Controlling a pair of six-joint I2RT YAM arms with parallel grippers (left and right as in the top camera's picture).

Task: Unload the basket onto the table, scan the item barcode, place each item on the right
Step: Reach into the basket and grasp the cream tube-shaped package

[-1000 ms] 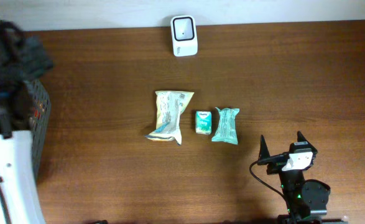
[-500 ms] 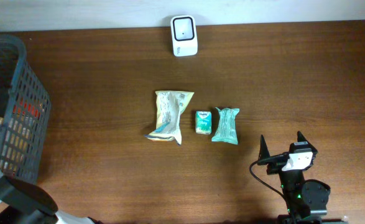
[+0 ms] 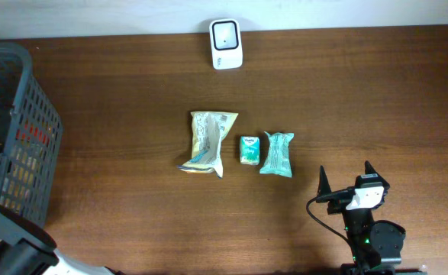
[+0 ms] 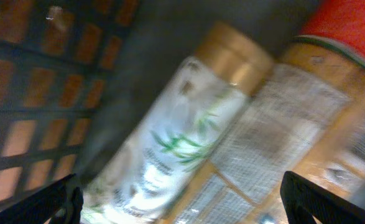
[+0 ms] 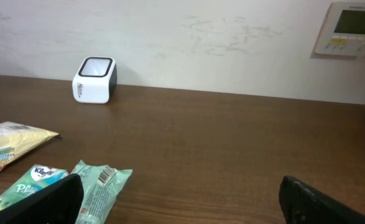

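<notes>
The white barcode scanner stands at the table's far edge, also seen from the right wrist. A yellowish packet, a small green tissue pack and a mint-green packet lie mid-table. The mint packet shows a barcode near its top end. My right gripper rests open and empty, to the right of and nearer than the packets. My left gripper hangs open inside the basket, over a blurred white bottle with a gold cap.
A dark mesh basket stands at the left edge with orange packs and a red item inside. The left arm's black link crosses the lower left corner. A wall control panel hangs behind.
The left arm has swung from above the basket down to the lower left corner, uncovering the basket. The right arm and the packets have not moved.
</notes>
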